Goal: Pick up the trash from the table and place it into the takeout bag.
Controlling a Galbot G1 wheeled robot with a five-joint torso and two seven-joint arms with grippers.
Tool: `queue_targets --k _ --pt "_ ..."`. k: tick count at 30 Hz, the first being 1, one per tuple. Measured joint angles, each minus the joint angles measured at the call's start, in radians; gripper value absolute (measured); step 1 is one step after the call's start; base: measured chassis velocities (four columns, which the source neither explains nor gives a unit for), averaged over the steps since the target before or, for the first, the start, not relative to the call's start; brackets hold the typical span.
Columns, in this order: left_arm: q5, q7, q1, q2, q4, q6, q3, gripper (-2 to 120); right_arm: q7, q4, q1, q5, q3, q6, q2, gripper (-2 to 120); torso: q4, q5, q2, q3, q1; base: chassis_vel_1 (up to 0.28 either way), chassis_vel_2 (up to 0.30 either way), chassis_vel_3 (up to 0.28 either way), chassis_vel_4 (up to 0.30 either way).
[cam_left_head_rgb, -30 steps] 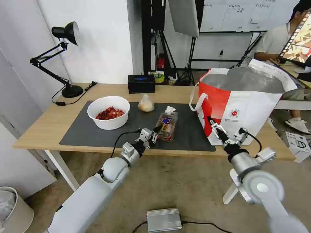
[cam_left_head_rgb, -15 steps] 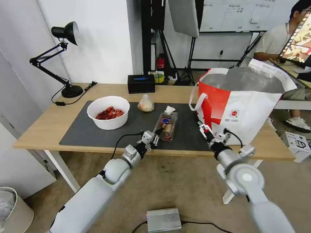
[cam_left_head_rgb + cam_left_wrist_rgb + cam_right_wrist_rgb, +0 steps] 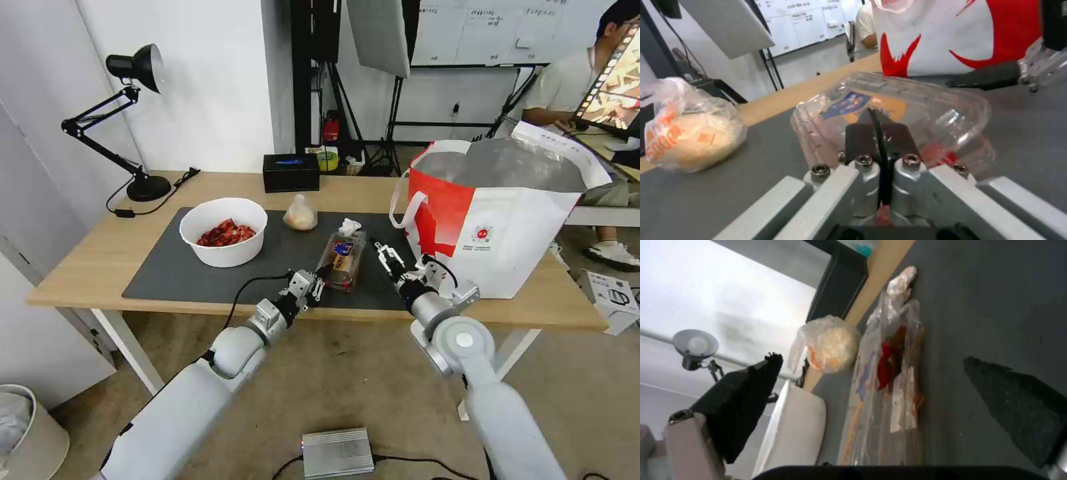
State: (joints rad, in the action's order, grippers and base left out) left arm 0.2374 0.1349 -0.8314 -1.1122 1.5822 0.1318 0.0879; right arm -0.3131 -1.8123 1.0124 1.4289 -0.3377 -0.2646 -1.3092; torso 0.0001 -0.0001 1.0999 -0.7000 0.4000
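A: Where is the left pincer [image 3: 319,280]?
B: At the near end of the clear clamshell tray [image 3: 343,259], low over the dark grey mat [image 3: 173,267]. In the left wrist view its black fingers [image 3: 865,133] are pressed together, with the tray's clear wall right against their tips. I cannot tell whether any plastic is caught between them.

A: And the right pincer [image 3: 385,253]?
B: Just beside the tray on the bag's side, over the mat, fingers spread wide. In the right wrist view the two black fingertips [image 3: 749,396] stand far apart with the tray [image 3: 889,386] lying between and beyond them; they hold nothing.

A: What lies around the tray?
B: A crumpled white tissue [image 3: 348,227] touches its far end. Farther back on the mat sits the small clear bag with a beige lump [image 3: 301,214], and to the left the white bowl of red shells [image 3: 223,231].

A: And the takeout bag [image 3: 507,220]?
B: It stands upright and open at the right end of the desk [image 3: 87,260], foil lining showing, near the right pincer. A black box [image 3: 291,172] and a black desk lamp [image 3: 133,120] are along the desk's far edge.
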Motion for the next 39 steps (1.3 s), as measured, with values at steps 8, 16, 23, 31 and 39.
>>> queue_targets --k 8,16,23,31,39 --pt "-0.031 0.010 -0.004 -0.005 -0.006 0.014 0.000 0 0.018 0.038 -0.014 -0.020 0.008 -0.002 -0.020 100 -0.0001 0.0001 0.000 0.000 0.000 0.000 0.000 0.000 0.000" --pt "-0.046 0.014 -0.005 -0.014 -0.014 0.017 0.004 0 0.027 0.072 -0.031 -0.041 0.020 -0.002 -0.042 100 -0.0001 0.0001 0.000 0.000 0.000 0.000 0.000 0.000 0.000" --pt "-0.068 0.019 -0.005 -0.022 -0.027 0.025 0.005 0 0.029 0.090 -0.042 -0.050 0.026 -0.002 -0.056 100 -0.0001 0.0001 0.000 0.000 0.000 0.000 0.000 0.000 0.000" --pt "-0.079 0.021 -0.004 -0.028 -0.034 0.030 0.006 0 0.032 0.114 -0.059 -0.060 0.028 -0.001 -0.067 100 -0.0001 0.0001 0.000 0.000 0.000 0.000 0.000 0.000 0.000" --pt "-0.081 0.022 -0.010 -0.028 -0.036 0.036 0.002 0 0.031 0.124 -0.066 -0.086 0.035 -0.003 -0.080 100 -0.0003 0.0000 0.000 0.000 0.000 0.000 0.000 0.000 0.000"
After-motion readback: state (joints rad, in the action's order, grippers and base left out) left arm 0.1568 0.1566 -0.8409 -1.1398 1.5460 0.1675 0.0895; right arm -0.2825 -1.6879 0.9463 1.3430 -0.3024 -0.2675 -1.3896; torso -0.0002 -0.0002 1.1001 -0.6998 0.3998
